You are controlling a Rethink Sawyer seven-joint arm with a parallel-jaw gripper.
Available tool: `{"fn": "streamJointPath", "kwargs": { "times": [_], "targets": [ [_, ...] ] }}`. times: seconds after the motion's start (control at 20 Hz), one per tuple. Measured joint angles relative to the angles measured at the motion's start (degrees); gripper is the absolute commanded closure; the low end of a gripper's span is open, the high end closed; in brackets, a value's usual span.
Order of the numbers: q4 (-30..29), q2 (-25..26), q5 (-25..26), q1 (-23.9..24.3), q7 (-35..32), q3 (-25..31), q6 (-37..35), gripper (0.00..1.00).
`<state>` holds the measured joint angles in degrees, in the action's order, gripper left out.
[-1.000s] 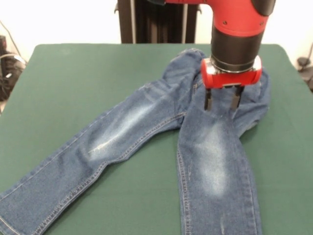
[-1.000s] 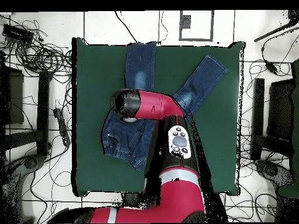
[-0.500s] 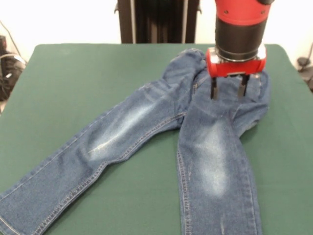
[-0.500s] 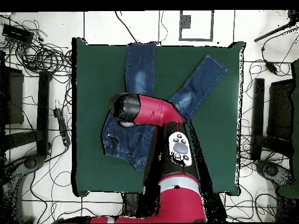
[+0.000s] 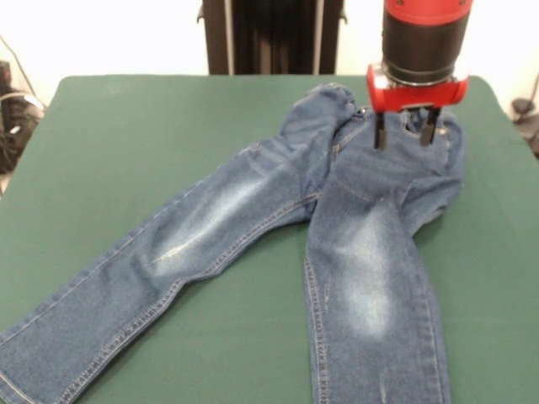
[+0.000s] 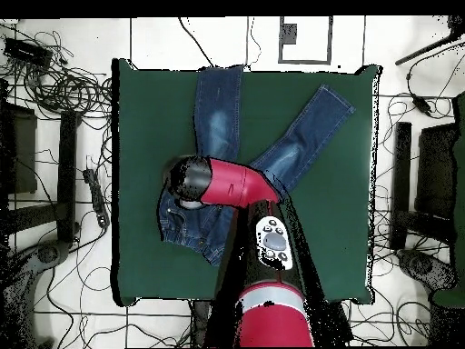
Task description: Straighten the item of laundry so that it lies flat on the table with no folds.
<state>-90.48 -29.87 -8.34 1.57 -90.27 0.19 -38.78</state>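
on the table (image 5: pixel 126 118), jeans (image 5: pixel 354 252) waist toward robot, legs splayed away, end effector (image 5: pixel 405 135) spread above waistband

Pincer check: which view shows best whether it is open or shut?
The front view. There the pincer hangs over the jeans' waistband end with both fingers visible and a clear gap between them, so it is open. In the overhead view the red arm covers it entirely.

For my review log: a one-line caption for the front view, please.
Open gripper hovers over the waistband end of rumpled blue jeans spread on the green table.
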Motion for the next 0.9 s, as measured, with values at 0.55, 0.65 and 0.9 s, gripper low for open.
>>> {"fn": "streamJointPath", "kwargs": {
  "times": [0.55,0.65,0.9],
  "targets": [
    [-0.2,0.5,0.1,-3.2,0.0,-0.3,0.0,0.0],
    [-0.2,0.8,0.1,-3.8,0.0,-0.5,0.0,0.0],
    [-0.2,2.4,0.1,-5.6,0.0,-2.3,0.0,0.0]
  ]
}}
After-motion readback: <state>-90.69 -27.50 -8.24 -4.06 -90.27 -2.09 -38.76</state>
